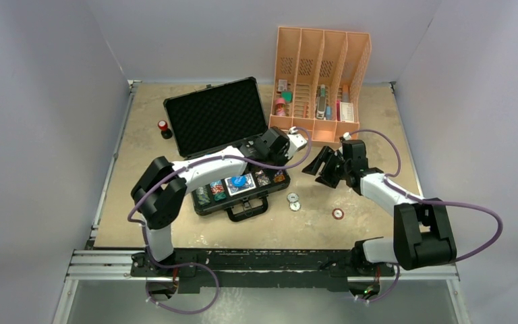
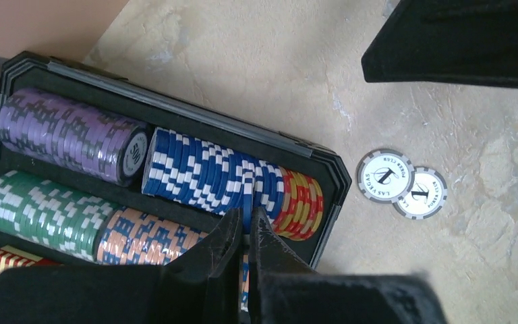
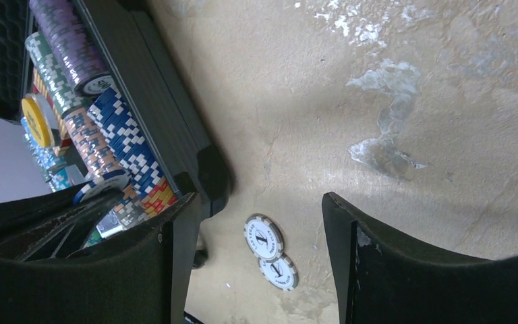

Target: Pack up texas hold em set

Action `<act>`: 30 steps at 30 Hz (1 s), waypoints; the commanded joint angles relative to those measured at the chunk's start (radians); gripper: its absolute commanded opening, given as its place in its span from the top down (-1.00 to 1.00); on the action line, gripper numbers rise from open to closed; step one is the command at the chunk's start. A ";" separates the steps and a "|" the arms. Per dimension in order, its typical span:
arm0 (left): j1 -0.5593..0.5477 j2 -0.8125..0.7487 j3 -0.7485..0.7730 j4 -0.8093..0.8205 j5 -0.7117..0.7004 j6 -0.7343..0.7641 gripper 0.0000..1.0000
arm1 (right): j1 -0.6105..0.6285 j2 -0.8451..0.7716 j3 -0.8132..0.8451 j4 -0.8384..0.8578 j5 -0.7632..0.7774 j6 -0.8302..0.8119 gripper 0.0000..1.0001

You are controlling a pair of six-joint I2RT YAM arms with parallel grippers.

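Observation:
The black briefcase [image 1: 209, 121] lies open, lid propped back, its base [image 2: 175, 108] holding rows of purple, green, orange and blue poker chips [image 2: 195, 169]. My left gripper [image 2: 246, 219] hangs over the right end of the base [image 1: 268, 160], shut on a blue chip [image 2: 248, 196] held on edge above the rows. Two white chips [image 3: 263, 237] [image 1: 293, 201] lie touching on the table just right of the case. My right gripper [image 3: 256, 199] [image 1: 324, 167] hovers above them, open and holding nothing.
An orange slotted organizer [image 1: 320, 81] stands at the back right. A red-topped black cylinder [image 1: 164, 127] sits left of the lid. A red-and-white chip [image 1: 338, 214] lies alone near the right arm. One right finger [image 2: 458, 40] shows in the left wrist view.

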 commanded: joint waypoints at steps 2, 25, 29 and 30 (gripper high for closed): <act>0.022 0.058 0.058 -0.066 -0.109 0.017 1.00 | -0.002 -0.029 -0.008 0.044 -0.033 -0.003 -0.35; 0.050 0.006 0.053 -0.023 -0.165 0.014 1.00 | -0.001 -0.057 -0.043 0.263 -0.269 -0.157 0.01; 0.052 -0.033 0.056 -0.011 -0.111 0.018 1.00 | 0.000 -0.049 -0.048 0.295 -0.312 -0.155 0.02; 0.052 -0.041 0.054 -0.009 -0.093 0.019 1.00 | 0.000 -0.045 -0.049 0.302 -0.319 -0.155 0.02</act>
